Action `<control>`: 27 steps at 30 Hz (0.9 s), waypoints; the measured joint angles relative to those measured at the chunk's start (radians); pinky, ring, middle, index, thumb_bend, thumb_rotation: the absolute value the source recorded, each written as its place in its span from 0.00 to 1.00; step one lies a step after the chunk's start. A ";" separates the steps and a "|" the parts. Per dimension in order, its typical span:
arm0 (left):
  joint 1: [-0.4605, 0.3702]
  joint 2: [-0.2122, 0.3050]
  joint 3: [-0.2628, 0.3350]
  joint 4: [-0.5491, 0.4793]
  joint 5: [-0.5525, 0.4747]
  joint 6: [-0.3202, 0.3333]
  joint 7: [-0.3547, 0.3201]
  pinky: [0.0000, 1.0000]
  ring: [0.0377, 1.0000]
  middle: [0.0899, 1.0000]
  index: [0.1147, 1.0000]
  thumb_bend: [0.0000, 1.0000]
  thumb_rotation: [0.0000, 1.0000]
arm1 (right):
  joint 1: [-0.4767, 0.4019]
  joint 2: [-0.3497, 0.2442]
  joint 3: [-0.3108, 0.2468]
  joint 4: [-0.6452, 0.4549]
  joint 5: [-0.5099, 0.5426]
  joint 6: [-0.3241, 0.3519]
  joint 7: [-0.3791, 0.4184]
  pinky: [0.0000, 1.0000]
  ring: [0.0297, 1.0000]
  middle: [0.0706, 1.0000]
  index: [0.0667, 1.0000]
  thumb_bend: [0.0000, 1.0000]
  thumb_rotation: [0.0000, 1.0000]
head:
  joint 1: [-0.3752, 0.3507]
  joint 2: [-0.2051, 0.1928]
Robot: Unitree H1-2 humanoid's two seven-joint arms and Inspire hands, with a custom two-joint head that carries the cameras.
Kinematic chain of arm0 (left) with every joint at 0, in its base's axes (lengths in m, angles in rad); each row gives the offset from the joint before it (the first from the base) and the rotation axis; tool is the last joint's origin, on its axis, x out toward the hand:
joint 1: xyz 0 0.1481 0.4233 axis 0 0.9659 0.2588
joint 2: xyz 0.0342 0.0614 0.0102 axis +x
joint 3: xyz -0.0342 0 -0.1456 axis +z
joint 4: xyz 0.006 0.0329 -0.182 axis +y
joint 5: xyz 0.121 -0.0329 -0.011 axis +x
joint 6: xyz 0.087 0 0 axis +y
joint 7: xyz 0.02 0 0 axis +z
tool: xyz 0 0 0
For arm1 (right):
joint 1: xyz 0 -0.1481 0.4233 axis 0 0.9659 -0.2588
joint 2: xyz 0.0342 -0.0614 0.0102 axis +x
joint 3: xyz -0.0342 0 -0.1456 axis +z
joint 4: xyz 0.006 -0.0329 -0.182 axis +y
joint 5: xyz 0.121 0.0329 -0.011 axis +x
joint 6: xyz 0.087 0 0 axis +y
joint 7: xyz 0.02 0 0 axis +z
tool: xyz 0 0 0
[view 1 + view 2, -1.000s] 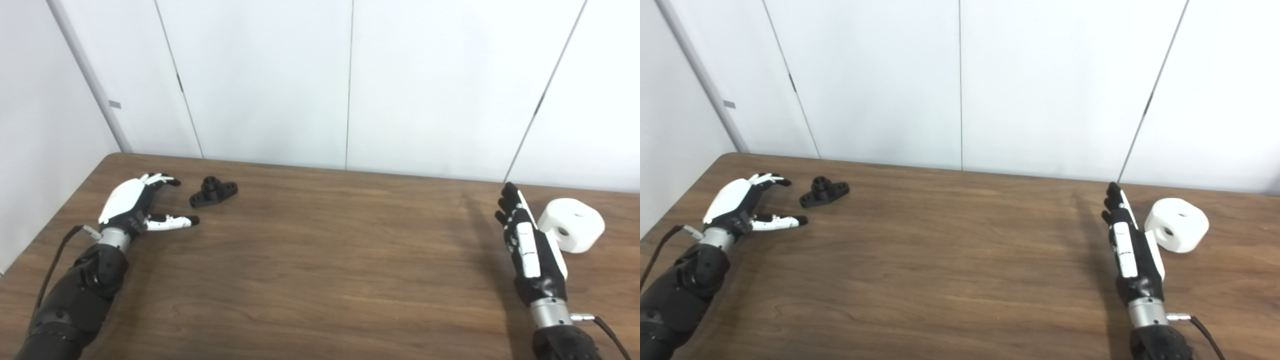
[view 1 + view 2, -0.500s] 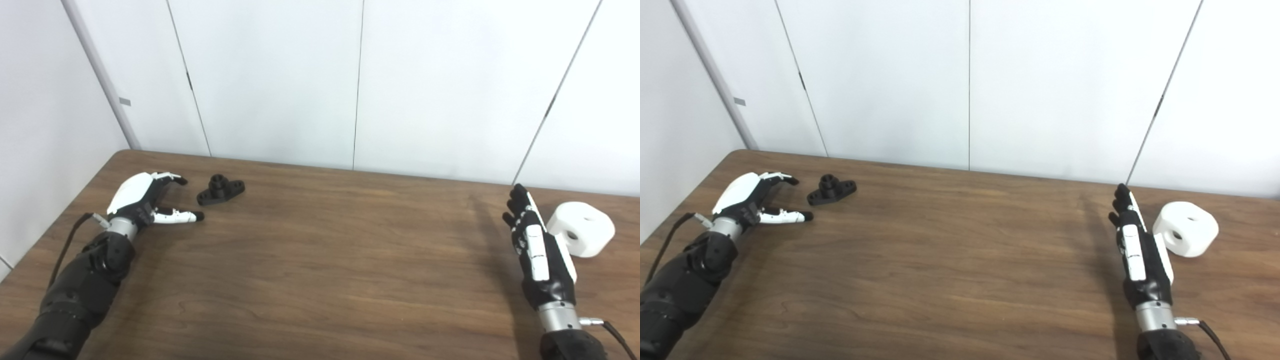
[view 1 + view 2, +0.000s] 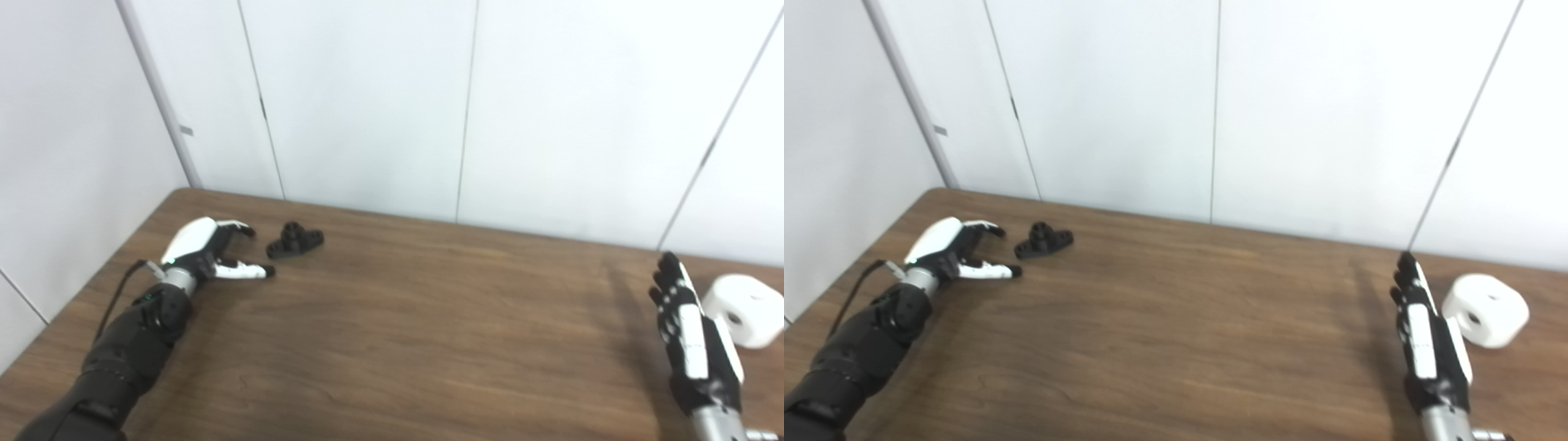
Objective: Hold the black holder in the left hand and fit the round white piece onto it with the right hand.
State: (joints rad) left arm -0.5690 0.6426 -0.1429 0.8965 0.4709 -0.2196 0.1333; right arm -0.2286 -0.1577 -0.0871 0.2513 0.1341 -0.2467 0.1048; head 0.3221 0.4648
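The black holder (image 3: 1044, 239) is lying on the wooden table (image 3: 1164, 331) in the left part of the frame, just right of the left hand (image 3: 948, 248) and apart from it. That hand is resting low over the table with its fingers (image 3: 989, 229) curved and spread from the thumb, gripping nothing; the holder is sitting just beyond the gap between fingers and thumb. The holder's flat base is running along a line from lower left to upper right, with a short round post standing up from its middle.

At the far right of the frame the round white piece (image 3: 1486, 309) is lying on the table just right of the right hand (image 3: 1427, 340), close beside it; whether they are touching cannot be told. The right hand is standing edge-on with its fingers straight and pointing toward the top of the frame, holding nothing. The piece is showing a round hole on its side facing lower left, and a smaller mark on its top face.

The right eye view is showing the whole white piece with table beyond it, while in the left eye view the piece (image 3: 743, 310) is sitting against the frame's right edge. The left eye view is showing more of the wall left of the table.
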 measured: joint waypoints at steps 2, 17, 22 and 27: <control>-0.005 0.000 -0.009 0.003 0.001 0.002 0.000 0.96 0.94 0.87 0.75 1.00 0.45 | 0.001 0.000 0.000 -0.002 0.002 0.002 0.000 1.00 1.00 1.00 0.98 0.25 1.00 | 0.005 -0.002; -0.043 -0.004 -0.053 0.039 0.005 0.004 0.006 0.97 0.94 0.88 0.75 0.99 0.41 | 0.012 0.000 -0.004 -0.021 0.011 0.012 0.011 1.00 1.00 1.00 0.99 0.24 1.00 | 0.017 -0.002; -0.046 -0.008 -0.060 0.039 0.005 0.007 0.008 0.97 0.94 0.88 0.74 0.99 0.40 | 0.013 -0.001 -0.004 -0.022 0.009 0.012 0.011 1.00 1.00 1.00 0.99 0.23 1.00 | 0.012 0.000; -0.054 -0.020 -0.068 0.039 0.004 0.008 0.009 0.97 0.94 0.88 0.74 0.99 0.38 | 0.013 0.000 -0.005 -0.024 0.004 0.016 0.010 1.00 1.00 1.00 0.97 0.25 1.00 | 0.005 0.002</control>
State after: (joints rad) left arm -0.6227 0.6221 -0.2111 0.9357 0.4749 -0.2120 0.1424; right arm -0.2152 -0.1581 -0.0918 0.2276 0.1378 -0.2311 0.1144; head 0.3268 0.4663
